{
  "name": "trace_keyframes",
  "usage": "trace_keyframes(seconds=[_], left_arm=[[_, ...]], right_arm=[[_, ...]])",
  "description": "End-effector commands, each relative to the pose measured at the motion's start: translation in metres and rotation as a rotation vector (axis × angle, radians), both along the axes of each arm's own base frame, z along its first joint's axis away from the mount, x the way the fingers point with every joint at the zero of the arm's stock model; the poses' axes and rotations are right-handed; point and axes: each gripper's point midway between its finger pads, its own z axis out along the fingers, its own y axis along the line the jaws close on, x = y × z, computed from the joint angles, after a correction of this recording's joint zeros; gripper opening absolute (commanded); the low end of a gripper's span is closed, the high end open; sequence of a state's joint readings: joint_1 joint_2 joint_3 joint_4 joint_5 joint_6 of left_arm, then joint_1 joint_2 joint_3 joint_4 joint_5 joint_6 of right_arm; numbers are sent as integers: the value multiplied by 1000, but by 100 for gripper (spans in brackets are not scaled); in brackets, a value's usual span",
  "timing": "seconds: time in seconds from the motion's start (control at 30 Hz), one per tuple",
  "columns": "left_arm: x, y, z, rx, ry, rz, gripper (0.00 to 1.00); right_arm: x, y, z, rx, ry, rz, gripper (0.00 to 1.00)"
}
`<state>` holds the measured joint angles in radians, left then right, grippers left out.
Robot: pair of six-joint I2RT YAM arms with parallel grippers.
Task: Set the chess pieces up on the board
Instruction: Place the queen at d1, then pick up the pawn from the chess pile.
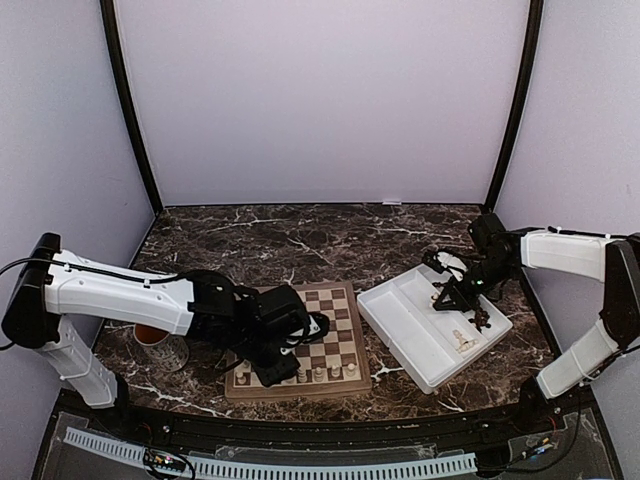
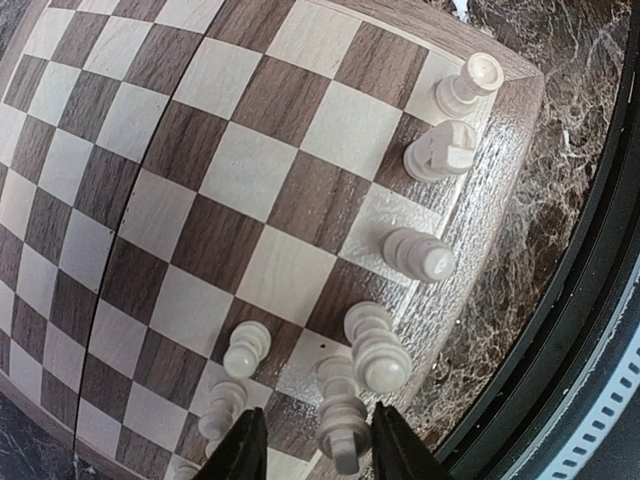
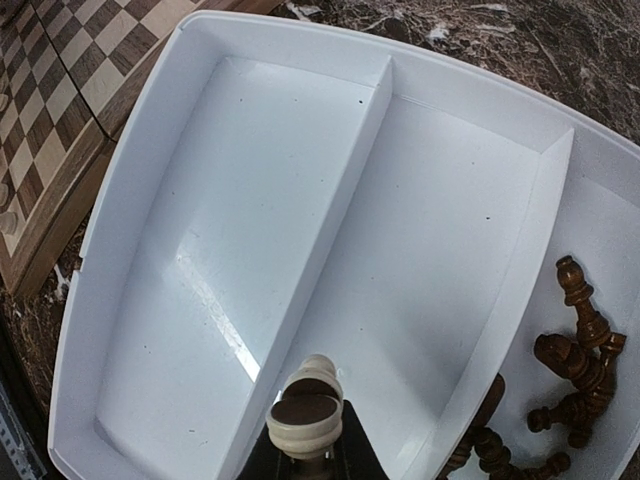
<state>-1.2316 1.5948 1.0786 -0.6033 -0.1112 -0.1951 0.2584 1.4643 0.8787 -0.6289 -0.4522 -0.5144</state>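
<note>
Cream piece (image 2: 343,425) upright between parted left hand (image 2: 317,440), right hand (image 3: 305,460) clamped on second piece (image 3: 305,415), end-on

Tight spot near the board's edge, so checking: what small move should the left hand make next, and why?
Probably lift the left hand straight up. Its fingers stand apart around a cream piece apparently upright on the board, with neighbouring pieces close by; moving sideways could topple them.

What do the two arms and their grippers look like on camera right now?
Both the left arm and right arm have smooth white shell links joined by black joints. A thin black cable runs along the left one. The left gripper and right gripper are black; the left's fingers taper narrowly. No markings are legible.
</note>
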Motion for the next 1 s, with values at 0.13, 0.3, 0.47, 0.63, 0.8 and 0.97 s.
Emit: trace_keyframes(seconds=[0.13,0.3,0.47,0.63,0.8,0.97], left_arm=[[9,20,61,0,-104,15,41],[30,-9,129,-227,-253,-6,49],[49,-82,179,-552,-300,-57,52],[83,-146,198,-857,-226,5,52],[100,-173,232,-1205,-175,-7,52],[105,-187,236,-1374,-126,-60,51]], right_arm=[[4,2,16,27,-20,-2,6],[4,12,48,93,-43,30,6],[-4,26,81,186,-27,85,7],[-19,41,123,324,-33,154,7],[-33,57,170,497,-34,213,7],[-42,62,191,564,-21,249,8]])
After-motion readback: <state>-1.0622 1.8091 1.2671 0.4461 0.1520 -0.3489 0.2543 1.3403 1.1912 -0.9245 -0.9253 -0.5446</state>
